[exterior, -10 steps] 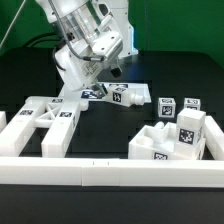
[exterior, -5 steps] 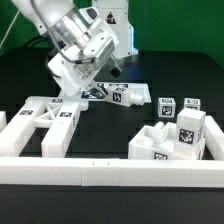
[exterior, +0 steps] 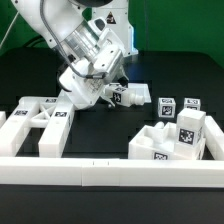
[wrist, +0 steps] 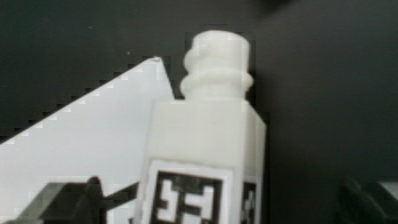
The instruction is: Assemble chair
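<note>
A white cube-ended peg with a square tag lies on the black table, its rounded tip pointing away from the wrist. My gripper is open and straddles the peg's cube end, with dark fingertips well clear on either side. In the exterior view the same peg lies in the middle and the gripper has come down on its left end. The X-braced frame stands at the exterior view's left. The notched block sits at the right, with two tagged cubes behind it.
The marker board lies flat under and beside the peg. A long white rail runs along the front of the table. The arm's body leans in from the upper left in the exterior view.
The hand has swung toward the exterior view's right and dropped lower, so that its fingers now straddle the lying peg. The jaws stayed open and the X-braced frame has shifted a little to the left.
</note>
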`<state>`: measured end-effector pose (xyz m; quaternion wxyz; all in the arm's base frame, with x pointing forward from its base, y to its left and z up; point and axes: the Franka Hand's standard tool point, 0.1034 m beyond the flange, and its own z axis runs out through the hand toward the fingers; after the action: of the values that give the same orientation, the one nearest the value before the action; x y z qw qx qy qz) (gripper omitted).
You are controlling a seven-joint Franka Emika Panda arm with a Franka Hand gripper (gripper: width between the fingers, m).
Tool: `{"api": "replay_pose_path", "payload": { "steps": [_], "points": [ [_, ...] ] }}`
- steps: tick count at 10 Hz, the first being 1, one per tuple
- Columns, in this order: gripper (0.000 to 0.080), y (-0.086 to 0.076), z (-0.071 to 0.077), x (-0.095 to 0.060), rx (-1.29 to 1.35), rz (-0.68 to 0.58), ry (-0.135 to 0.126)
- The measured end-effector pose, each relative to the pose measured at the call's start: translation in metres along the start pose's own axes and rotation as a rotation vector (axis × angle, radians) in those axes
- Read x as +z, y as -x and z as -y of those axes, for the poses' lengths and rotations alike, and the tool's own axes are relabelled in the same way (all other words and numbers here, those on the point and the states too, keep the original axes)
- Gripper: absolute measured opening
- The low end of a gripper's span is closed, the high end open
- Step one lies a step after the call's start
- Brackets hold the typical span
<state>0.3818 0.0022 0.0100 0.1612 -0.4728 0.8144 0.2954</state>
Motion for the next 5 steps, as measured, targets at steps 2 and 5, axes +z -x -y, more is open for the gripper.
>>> {"api": "replay_pose_path", "payload": {
  "steps": [2, 5],
  "points": [
    [0.0649, -0.0006, -0.0021, 0.0004, 0.000, 0.000, 0.002],
    [0.0649, -0.0018, -0.0026, 0.0003, -0.004, 0.000, 0.002]
  ]
}}
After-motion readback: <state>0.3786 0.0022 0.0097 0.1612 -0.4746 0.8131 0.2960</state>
